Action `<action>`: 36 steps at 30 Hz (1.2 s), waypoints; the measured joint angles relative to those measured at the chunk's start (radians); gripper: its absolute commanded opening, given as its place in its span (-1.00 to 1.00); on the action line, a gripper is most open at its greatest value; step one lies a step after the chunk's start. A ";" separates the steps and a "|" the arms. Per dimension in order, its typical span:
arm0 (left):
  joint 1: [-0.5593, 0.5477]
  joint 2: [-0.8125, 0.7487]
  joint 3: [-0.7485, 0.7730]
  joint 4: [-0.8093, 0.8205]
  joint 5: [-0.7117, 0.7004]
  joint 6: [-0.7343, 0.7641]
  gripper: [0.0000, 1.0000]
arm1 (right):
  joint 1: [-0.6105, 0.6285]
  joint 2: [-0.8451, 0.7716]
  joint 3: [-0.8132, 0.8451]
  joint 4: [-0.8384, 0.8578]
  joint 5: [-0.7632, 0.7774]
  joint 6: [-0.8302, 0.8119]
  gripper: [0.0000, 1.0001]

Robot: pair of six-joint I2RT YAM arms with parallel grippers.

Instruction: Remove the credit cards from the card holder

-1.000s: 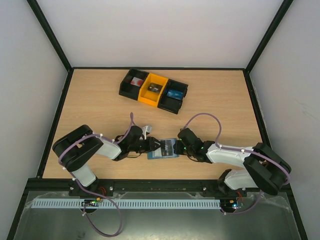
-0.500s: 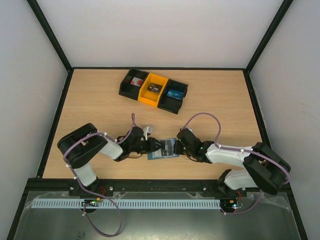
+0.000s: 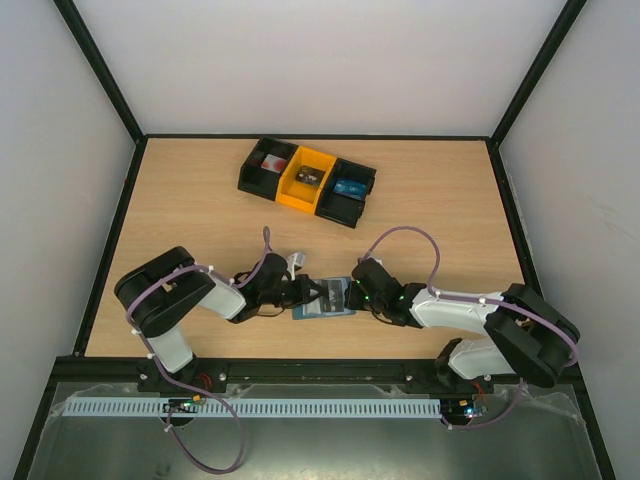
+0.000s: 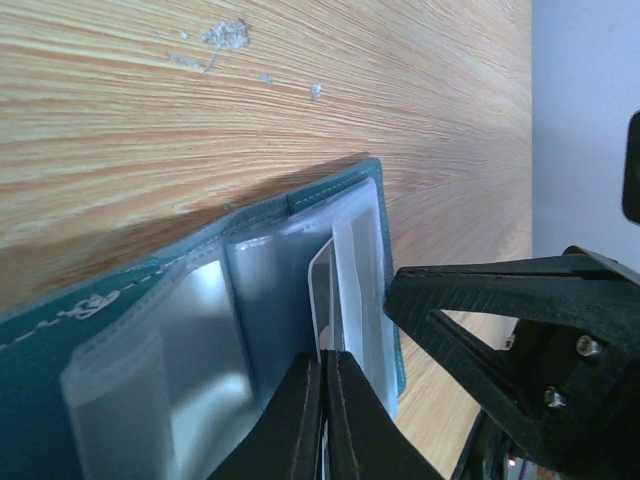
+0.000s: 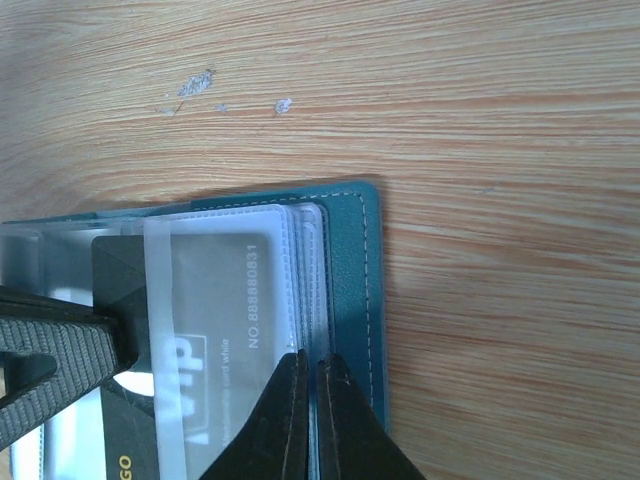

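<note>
card holder (image 5: 350,270) cut off; card (image 5: 215,285) print partly hidden.

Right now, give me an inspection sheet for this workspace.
Surface: wooden table, a few pale specks.
Job's things: card holder lying open between the arms, card in a clear sleeve.
Clutter: black-and-yellow tray at the far side, small items inside.
Grippers: left gripper and right gripper both shut on the card holder's sleeves.
Cables: purple cables looping over both arms.
Surroundings: white walls, black frame.
</note>
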 measured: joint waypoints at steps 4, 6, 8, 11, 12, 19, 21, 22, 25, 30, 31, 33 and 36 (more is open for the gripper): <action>0.000 -0.011 0.000 0.003 0.001 0.002 -0.95 | 0.001 0.002 0.000 0.001 0.001 0.001 -0.94; 0.000 -0.017 0.000 0.002 0.001 0.003 -0.95 | 0.001 0.004 0.000 0.004 0.002 0.003 -0.94; 0.002 -0.023 -0.002 0.003 0.001 0.003 -0.95 | 0.001 0.008 0.000 0.011 0.002 0.004 -0.95; 0.008 -0.033 -0.014 0.003 0.001 0.003 -0.95 | 0.002 0.010 -0.002 0.020 0.002 0.007 -0.95; 0.010 -0.038 -0.020 0.005 0.001 0.003 -0.95 | 0.002 0.010 -0.004 0.023 0.003 0.007 -0.95; 0.028 -0.073 -0.066 0.023 0.001 -0.002 -0.95 | 0.003 0.010 -0.005 0.026 0.005 0.009 -0.95; 0.032 -0.082 -0.075 0.025 0.002 -0.002 -0.95 | 0.003 0.010 -0.005 0.026 0.006 0.011 -0.95; 0.033 -0.086 -0.080 0.025 0.002 -0.002 -0.95 | 0.003 0.010 -0.005 0.026 0.006 0.011 -0.95; 0.041 -0.098 -0.093 0.025 0.006 -0.002 -0.95 | 0.003 0.008 -0.006 0.026 0.008 0.011 -0.96; 0.067 -0.130 -0.108 0.012 0.014 0.010 -0.95 | 0.005 0.002 -0.011 0.026 0.011 0.015 -0.95; 0.073 -0.142 -0.110 0.003 0.014 0.015 -0.95 | 0.005 0.001 -0.011 0.026 0.012 0.015 -0.95; 0.081 -0.165 -0.113 -0.017 0.014 0.024 -0.95 | 0.005 0.000 -0.011 0.025 0.012 0.015 -0.93; 0.086 -0.201 -0.123 -0.043 0.011 0.037 -0.95 | 0.005 -0.003 -0.015 0.014 0.013 0.015 -0.91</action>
